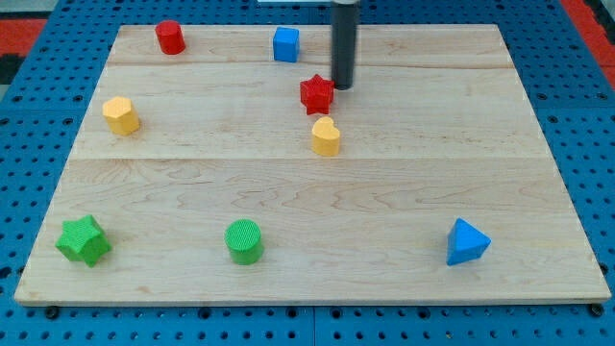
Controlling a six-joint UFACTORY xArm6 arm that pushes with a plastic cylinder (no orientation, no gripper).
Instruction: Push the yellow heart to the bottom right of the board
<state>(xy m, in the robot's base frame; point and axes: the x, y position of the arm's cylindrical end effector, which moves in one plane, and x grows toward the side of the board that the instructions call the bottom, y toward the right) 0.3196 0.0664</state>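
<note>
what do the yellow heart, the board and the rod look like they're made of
Yellow heart: probably plastic, matte; uniform colour with a smooth-looking surface. Board: light wood, smooth; grain and plank seams are visible. Rod: dark, faintly glossy, metal or plastic, cannot tell which; my tip sits just right of the red star.

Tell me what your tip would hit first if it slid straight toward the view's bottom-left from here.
Probably the red star, close beside my tip. The yellow heart sits just beyond it; depth is hard to judge.
</note>
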